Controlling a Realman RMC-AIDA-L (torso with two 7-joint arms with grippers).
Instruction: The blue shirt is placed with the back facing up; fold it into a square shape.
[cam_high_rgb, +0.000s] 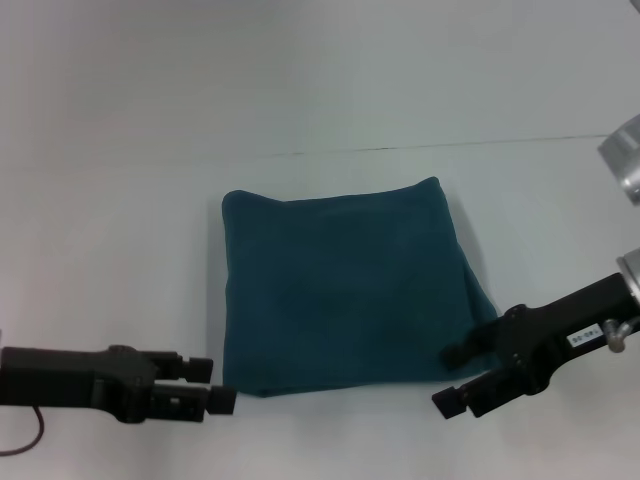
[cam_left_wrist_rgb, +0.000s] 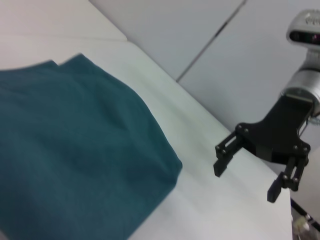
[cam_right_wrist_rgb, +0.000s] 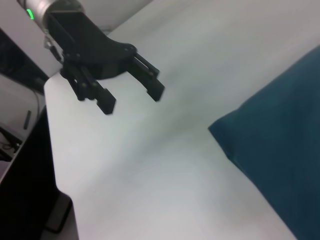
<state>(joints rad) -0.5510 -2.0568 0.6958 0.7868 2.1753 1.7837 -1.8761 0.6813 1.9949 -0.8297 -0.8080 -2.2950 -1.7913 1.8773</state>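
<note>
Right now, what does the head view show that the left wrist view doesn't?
Of the two, only the head view shows the left gripper, open beside the shirt's near left corner, and the folded blue shirt whole, roughly square. Both views show at least part of a camera head above the right arm. Both show the open right gripper and the white table.

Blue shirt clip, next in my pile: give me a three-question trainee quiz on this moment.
1. True or false: the shirt lies folded into a rough square on the table.
2. Which holds the shirt? A) left gripper B) right gripper C) neither
3. Fill in: both grippers are ____ (open/shut).

Key: 1 true. 2 C; each gripper sits at a near corner of the shirt, not gripping it. 3 open.
</note>
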